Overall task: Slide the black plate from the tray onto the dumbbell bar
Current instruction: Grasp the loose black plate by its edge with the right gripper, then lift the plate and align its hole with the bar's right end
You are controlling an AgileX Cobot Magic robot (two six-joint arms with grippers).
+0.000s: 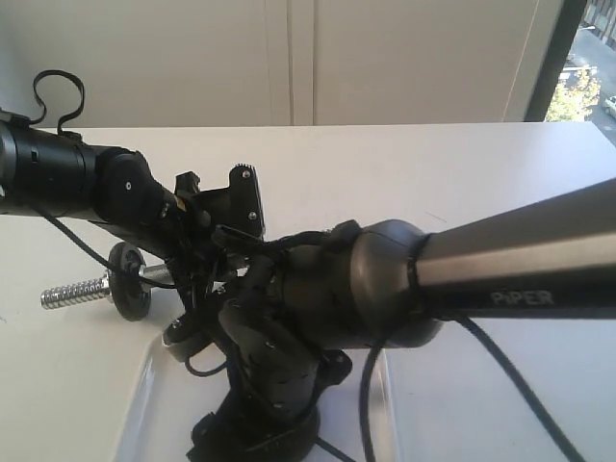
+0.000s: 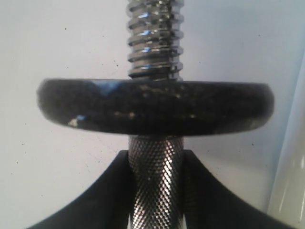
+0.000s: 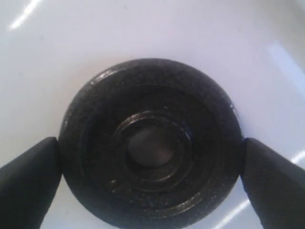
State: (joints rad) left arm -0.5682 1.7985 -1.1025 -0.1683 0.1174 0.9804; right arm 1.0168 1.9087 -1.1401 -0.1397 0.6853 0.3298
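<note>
My left gripper (image 2: 156,160) is shut on the knurled middle of the dumbbell bar (image 2: 156,191). A black disc (image 2: 155,107) sits on that bar just beyond the fingers, with the threaded end (image 2: 155,38) past it. In the exterior view the dumbbell bar (image 1: 72,292) points left above the table. The black plate (image 3: 152,138) is being lifted from the tray (image 3: 71,47). My right gripper (image 3: 151,149) straddles it, both fingers (image 3: 274,181) pressed against its rim. In the exterior view the tray (image 1: 144,395) is at the bottom and my right arm hides the plate.
The right arm's dark body (image 1: 385,289) reaches in from the right and covers the middle of the scene. Cables (image 1: 500,375) hang from it. The white table (image 1: 433,173) runs back to a pale wall, with a window (image 1: 582,77) at the far right.
</note>
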